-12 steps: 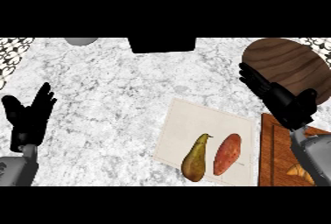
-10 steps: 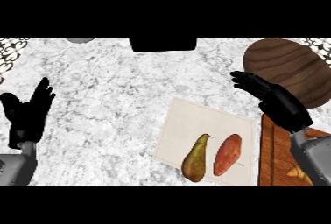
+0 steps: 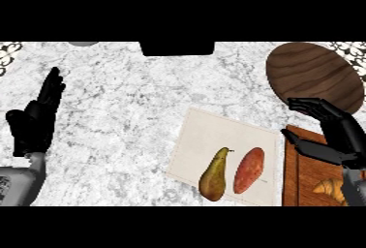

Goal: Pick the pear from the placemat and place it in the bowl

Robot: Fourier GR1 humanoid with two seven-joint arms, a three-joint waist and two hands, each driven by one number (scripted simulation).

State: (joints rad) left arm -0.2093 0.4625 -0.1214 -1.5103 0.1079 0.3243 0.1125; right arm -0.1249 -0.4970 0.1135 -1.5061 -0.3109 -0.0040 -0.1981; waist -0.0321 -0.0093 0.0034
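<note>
Worktop [image 3: 129, 97] carries bowl [image 3: 314, 72] back right and placemat [image 3: 214, 140] nearer, right robot hand [image 3: 336, 140] hangs open and empty just right of the placemat, pear [image 3: 214, 172] lies untouched on it: looks like the reach step, next the hand must cross left and close round the pear.

No legible text, label, brand, number or sign observed on any item. Small dark marks on the grey left forearm [image 3: 13, 188]: too small to read.

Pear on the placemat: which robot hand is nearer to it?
Right. The right robot hand hovers beyond the right edge of the placemat, up and right of the pear; the left robot hand rests open at the far left of the counter.
</note>
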